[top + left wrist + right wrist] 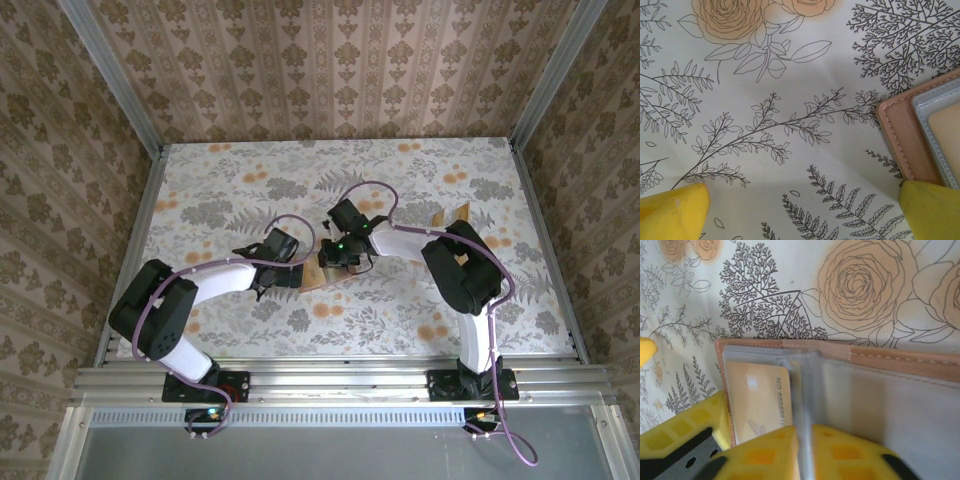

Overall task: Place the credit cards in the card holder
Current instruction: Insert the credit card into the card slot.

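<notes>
The card holder (890, 360) lies open on the floral cloth, a pinkish-tan wallet with clear sleeves inside. One tan credit card (760, 400) sits in its left sleeve. My right gripper (805, 436) is slightly open around a clear sleeve leaf that stands up between its yellow fingers. From the left wrist I see the card holder's corner (900, 135) with the sleeved card (947, 132). My left gripper (805, 222) is open, nothing between its fingers; its right fingertip (932, 210) is at the holder's edge. From above, both grippers meet at the card holder (318, 277).
More tan cards (452, 216) lie on the table behind my right arm's elbow. Metal rails edge the table on the left (135, 250) and right (545, 250). Patterned walls enclose the back and sides.
</notes>
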